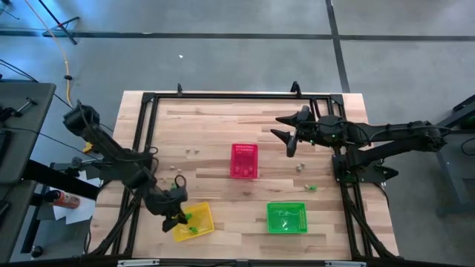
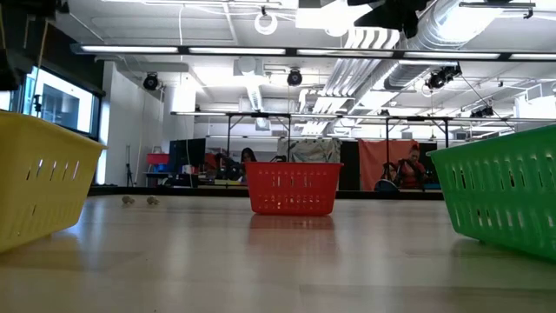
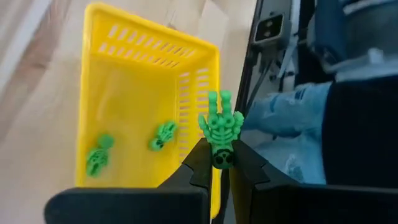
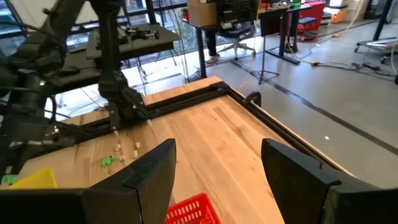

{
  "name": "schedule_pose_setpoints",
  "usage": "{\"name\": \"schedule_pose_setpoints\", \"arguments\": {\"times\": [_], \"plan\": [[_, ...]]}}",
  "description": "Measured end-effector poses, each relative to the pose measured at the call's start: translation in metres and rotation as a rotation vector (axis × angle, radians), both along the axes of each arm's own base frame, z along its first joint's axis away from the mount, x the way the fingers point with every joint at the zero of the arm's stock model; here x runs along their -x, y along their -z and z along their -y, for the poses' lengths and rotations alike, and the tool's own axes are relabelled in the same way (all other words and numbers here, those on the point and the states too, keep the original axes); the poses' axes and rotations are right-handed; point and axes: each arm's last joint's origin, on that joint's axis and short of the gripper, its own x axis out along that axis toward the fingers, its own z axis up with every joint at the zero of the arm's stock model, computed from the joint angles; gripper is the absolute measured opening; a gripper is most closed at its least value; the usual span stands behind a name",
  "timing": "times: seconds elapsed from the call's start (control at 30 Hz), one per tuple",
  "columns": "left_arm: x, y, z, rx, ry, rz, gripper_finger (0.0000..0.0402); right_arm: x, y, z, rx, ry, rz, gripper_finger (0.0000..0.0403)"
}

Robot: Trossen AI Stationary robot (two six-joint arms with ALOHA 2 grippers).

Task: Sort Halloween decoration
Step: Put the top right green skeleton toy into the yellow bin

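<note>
My left gripper [image 1: 178, 216] is shut on a green skeleton trinket [image 3: 221, 127] at the left rim of the yellow mesh basket [image 1: 195, 221]. Two more green skeleton trinkets [image 3: 98, 155] [image 3: 163, 135] lie on that basket's floor [image 3: 134, 106]. My right gripper [image 1: 286, 138] hangs open and holds nothing, above the table's far right, beyond the red basket [image 1: 244, 160]. Pale trinkets [image 1: 193, 150] [image 1: 300, 167] and a green one [image 1: 312, 187] lie loose on the wood. My left gripper pinches the green skeleton by its skull end [image 3: 222, 159] between its two fingertips. The fingers slant down from the table's left side and lie along the skeleton. The ribs and legs stick out past the fingertips, lifted clear, over the yellow basket's side wall.
The green basket [image 1: 286, 217] stands near the front edge, right of the yellow one; the red basket sits mid-table. A black frame [image 1: 141, 133] runs along the table's edges. A person's jeans-clad leg [image 3: 292, 118] shows beyond the table's edge in the left wrist view.
</note>
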Motion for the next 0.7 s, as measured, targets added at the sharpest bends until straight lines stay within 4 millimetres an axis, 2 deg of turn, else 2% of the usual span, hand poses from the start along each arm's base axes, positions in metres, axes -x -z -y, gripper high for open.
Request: {"name": "schedule_pose_setpoints", "arguments": {"times": [0.3,0.4,0.6,0.7], "plan": [[-0.014,0.023,0.001,0.016,-0.050,-0.015,0.0010,0.001,0.003,0.001,0.005,0.049,-0.026,0.0232],[-0.019,0.027,0.002,-0.035,0.002,-0.053,0.0010,0.001,0.004,0.002,0.008,0.059,-0.035,0.0232],[-0.037,0.015,0.015,-0.242,0.202,-0.117,0.0008,0.002,0.004,0.002,-0.008,0.094,-0.031,0.0232],[-0.043,0.020,0.019,-0.318,0.249,-0.166,0.0008,0.002,0.005,0.002,-0.007,0.096,-0.040,0.0232]]}}
